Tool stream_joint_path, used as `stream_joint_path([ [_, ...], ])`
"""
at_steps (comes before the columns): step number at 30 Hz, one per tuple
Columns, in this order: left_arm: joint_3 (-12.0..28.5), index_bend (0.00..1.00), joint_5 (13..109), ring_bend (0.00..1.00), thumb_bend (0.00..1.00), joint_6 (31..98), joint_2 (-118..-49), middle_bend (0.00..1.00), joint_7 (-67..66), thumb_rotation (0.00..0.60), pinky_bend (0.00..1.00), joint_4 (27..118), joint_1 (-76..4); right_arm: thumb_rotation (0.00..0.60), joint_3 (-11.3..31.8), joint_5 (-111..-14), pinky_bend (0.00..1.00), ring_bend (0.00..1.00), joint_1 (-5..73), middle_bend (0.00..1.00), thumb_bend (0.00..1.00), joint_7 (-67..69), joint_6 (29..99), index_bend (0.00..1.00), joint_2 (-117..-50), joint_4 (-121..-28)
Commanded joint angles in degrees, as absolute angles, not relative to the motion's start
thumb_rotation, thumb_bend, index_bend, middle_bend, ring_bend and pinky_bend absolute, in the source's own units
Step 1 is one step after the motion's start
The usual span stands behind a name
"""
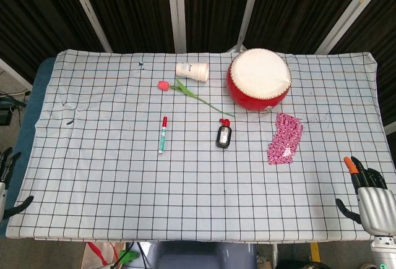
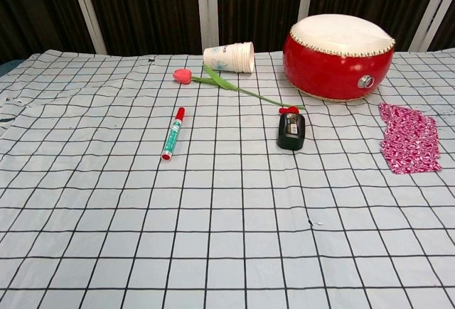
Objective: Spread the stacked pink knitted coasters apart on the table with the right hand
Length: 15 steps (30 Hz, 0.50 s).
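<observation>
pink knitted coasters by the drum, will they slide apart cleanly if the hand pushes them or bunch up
The pink knitted coasters look thin and floppy, lying flat with uneven edges, so they probably bunch or fold rather than slide as stiff discs. Their open knit may catch on fingers. The white checked tablecloth beneath already shows wrinkles, so it might drag along too. The right hand sits open, away from them.

One red drum point(image 1: 259, 80), one stack of paper cups point(image 1: 192, 71), one artificial tulip point(image 1: 189, 91) and one marker point(image 1: 163, 135). One small black bottle point(image 1: 223, 136) and one stack of pink knitted coasters point(image 1: 285, 138). Two hands: left point(image 1: 7, 176), right point(image 1: 369, 196).
</observation>
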<state>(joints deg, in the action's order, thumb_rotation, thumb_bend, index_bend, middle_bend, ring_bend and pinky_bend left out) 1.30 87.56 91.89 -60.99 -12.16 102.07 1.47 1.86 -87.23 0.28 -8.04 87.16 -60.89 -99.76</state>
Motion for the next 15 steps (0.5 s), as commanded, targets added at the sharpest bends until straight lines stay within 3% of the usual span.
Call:
stream_joint_path([
  [1,1.3,0.11,87.5,0.0,0.25,91.8,-61.0,0.0,-12.2,0.6,0.02,102.1,1.5,0.6,1.9,-87.2,0.15,0.21,0.3,0.08,0.28,-8.0,87.1,0.0,-60.9,-99.7],
  [15,1.4,0.11,87.3,0.0,0.25,91.7,-61.1,0.0,-12.3,0.6,0.02,102.0,1.4,0.6,1.8,-87.1,0.11,0.21,0.5,0.08,0.28,-7.9,86.6,0.0,-61.1,-99.6],
])
